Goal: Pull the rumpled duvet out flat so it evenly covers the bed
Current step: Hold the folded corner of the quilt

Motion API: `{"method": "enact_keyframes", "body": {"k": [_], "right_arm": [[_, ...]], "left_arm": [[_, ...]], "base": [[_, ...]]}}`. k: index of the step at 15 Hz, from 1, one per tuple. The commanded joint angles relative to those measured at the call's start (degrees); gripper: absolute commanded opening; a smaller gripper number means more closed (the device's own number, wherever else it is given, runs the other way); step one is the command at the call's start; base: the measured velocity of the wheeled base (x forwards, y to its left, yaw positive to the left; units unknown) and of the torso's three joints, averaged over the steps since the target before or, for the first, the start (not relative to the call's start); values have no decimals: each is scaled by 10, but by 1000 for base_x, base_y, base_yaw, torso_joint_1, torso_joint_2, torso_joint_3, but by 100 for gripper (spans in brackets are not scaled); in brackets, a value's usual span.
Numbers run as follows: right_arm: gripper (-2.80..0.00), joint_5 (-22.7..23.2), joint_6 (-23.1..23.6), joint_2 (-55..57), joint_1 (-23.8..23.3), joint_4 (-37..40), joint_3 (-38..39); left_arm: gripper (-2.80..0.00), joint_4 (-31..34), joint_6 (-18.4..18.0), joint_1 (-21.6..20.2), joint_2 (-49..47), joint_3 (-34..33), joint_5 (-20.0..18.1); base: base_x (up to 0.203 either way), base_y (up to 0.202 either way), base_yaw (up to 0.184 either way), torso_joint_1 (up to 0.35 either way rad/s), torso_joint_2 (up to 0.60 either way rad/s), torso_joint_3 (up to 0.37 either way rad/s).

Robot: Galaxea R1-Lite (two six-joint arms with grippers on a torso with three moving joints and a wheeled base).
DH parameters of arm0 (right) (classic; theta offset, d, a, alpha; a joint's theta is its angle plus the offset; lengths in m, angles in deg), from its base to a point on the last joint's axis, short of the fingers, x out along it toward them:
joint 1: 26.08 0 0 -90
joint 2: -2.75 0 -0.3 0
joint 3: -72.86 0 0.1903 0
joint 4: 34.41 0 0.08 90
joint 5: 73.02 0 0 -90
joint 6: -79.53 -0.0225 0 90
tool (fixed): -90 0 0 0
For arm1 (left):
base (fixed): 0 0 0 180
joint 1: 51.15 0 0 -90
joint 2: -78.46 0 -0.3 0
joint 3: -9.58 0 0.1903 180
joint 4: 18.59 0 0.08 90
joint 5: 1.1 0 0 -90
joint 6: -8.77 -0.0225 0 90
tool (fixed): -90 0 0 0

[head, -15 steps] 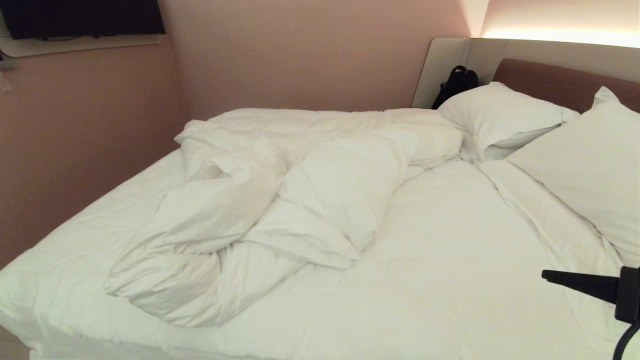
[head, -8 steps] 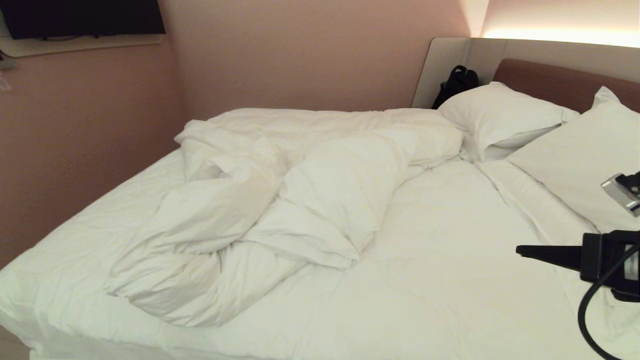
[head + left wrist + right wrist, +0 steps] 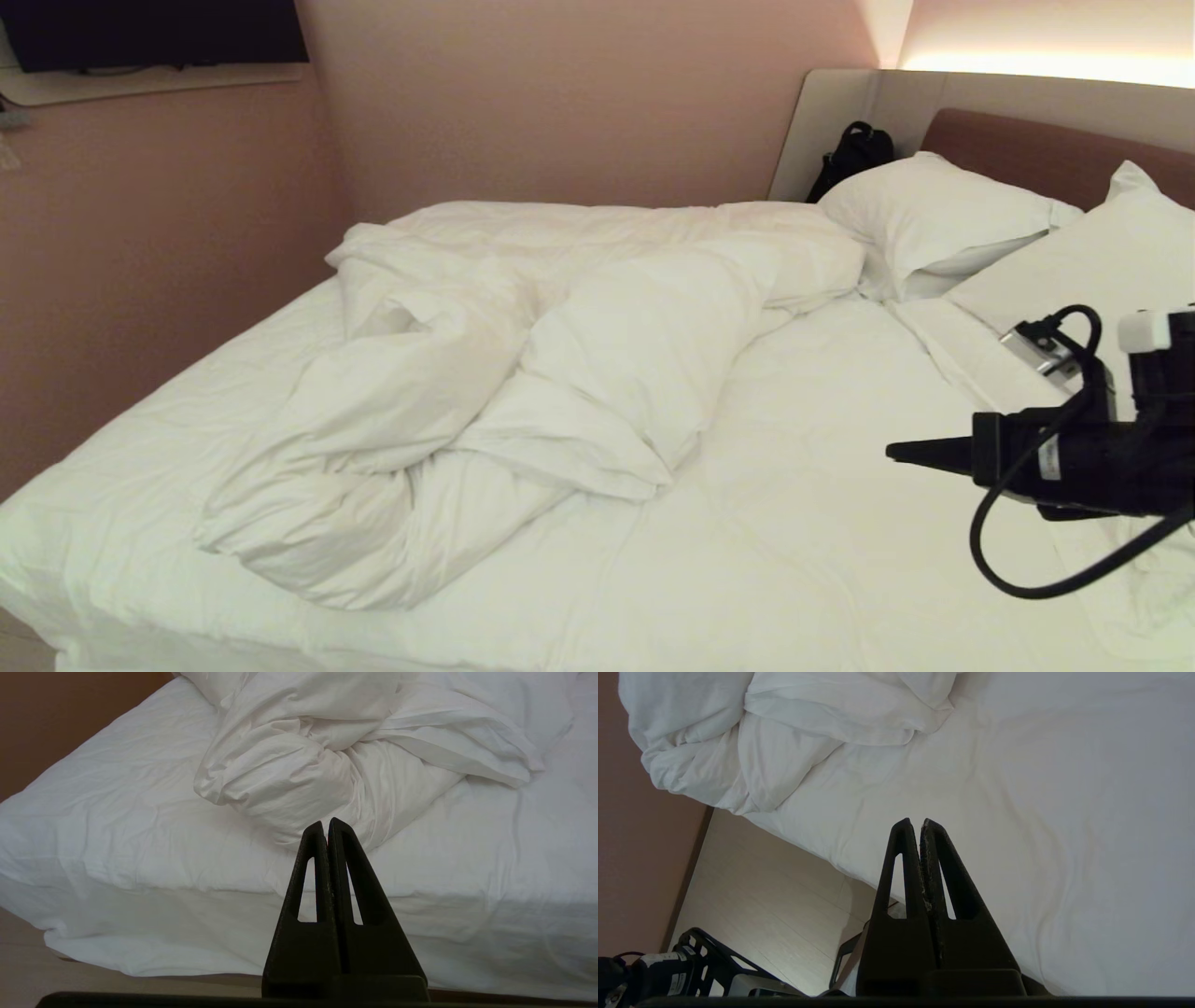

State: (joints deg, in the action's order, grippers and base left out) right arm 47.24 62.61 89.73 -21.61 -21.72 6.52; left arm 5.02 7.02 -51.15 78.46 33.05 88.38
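A pink-walled bedroom holds the bed (image 3: 840, 523), its white sheet stretched over the mattress and a brown headboard (image 3: 1046, 154) with a beige panel at the far right. High on the left wall hangs a dark screen (image 3: 154, 33).

On the left half of the mattress lies the duvet (image 3: 485, 392), bunched into a thick, wrinkled heap. Its folds run from near the front edge back toward the far side and the pillows, leaving the sheet bare on the near left strip and across the whole right half.

Right of the heap, a black bag (image 3: 851, 154) leans against the beige panel, and two plump pillows (image 3: 934, 219) rest against the headboard.

The left gripper (image 3: 328, 823) hangs low in front of the bed's near edge, its two black fingers pressed together on nothing; it does not show in the head view. The right gripper (image 3: 896, 454) reaches in from the right above the bare sheet, pointing toward the duvet but well apart from it, fingers also pressed together and empty.
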Motion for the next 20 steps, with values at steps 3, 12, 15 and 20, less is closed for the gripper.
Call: {"method": "enact_keyframes", "body": {"k": [3, 12, 15, 20], "right_arm": [[-280, 1, 0, 87, 13, -7, -43], [-280, 0, 6, 202, 41, -31, -111], [-280, -1, 5, 243, 60, -54, -136], [-280, -2, 7, 288, 80, -77, -163]], "left_arm": [[-280, 0, 0, 0, 0, 0, 0], [-280, 0, 0, 0, 0, 0, 0], [-280, 0, 0, 0, 0, 0, 0], [-280, 0, 0, 0, 0, 0, 0]], "base": [[0, 0, 0, 0, 0, 0], [0, 0, 0, 0, 0, 0], [0, 0, 0, 0, 0, 0], [0, 0, 0, 0, 0, 0]]}}
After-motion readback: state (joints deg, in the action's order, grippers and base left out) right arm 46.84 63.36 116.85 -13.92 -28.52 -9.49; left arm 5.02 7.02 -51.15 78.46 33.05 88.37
